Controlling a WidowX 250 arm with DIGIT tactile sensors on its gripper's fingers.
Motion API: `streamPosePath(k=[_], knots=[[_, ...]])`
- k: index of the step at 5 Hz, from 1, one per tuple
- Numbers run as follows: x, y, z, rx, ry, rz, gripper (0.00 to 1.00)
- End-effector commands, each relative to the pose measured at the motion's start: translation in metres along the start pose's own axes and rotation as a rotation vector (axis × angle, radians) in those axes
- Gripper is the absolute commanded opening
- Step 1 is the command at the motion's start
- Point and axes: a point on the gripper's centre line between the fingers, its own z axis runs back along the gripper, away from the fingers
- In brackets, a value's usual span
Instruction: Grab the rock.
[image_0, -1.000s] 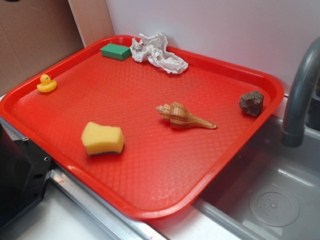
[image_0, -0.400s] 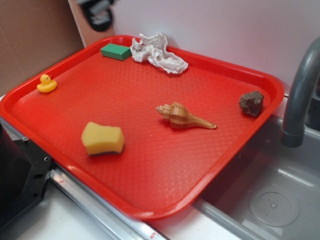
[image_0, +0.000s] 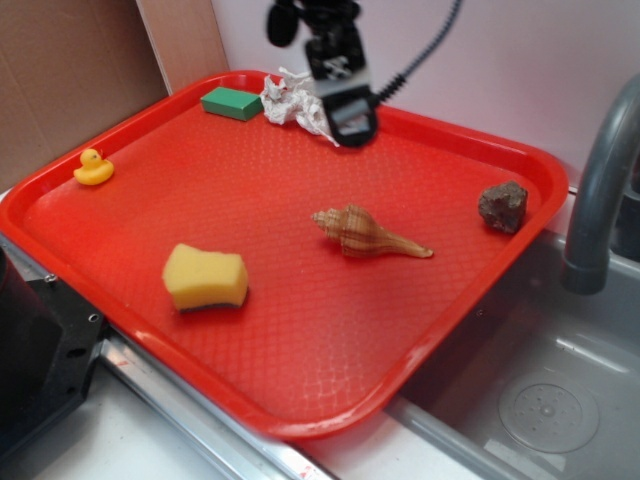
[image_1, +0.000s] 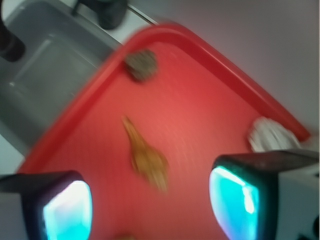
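Note:
The rock (image_0: 502, 206), a small dark lumpy stone, lies near the right rim of the red tray (image_0: 430, 330). In the blurred wrist view the rock (image_1: 141, 64) shows far ahead at the tray's edge. My gripper (image_0: 352, 128) hangs high over the tray's back, in front of the crumpled paper, well left of the rock. Its jaws stand wide apart with nothing between them; in the wrist view the gripper (image_1: 150, 205) frames bare tray and the seashell (image_1: 146, 159).
A striped seashell (image_0: 366, 232) lies mid-tray, between the gripper and the rock. A yellow sponge (image_0: 205, 277), rubber duck (image_0: 93, 167), green block (image_0: 231, 102) and crumpled paper (image_0: 295, 92) also sit on the tray. A grey faucet (image_0: 600, 190) and sink (image_0: 540, 400) stand right.
The arm has swung in from the upper left and now hangs over the tray's back by the crumpled paper. The objects on the tray have not moved.

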Motion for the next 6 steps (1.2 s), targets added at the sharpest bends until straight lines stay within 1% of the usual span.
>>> streamPosePath(k=[1, 2, 3, 4, 5, 6], knots=[[0.013, -0.006, 0.017, 0.018, -0.065, -0.005, 1.00], [0.013, -0.006, 0.017, 0.018, -0.065, -0.005, 1.00], [0.024, -0.009, -0.012, 0.012, -0.079, -0.093, 1.00], [0.048, -0.006, -0.043, -0.009, -0.088, -0.157, 1.00], [0.060, -0.001, -0.064, -0.009, -0.056, -0.191, 1.00], [0.072, 0.006, -0.079, -0.028, -0.054, -0.194, 1.00]])
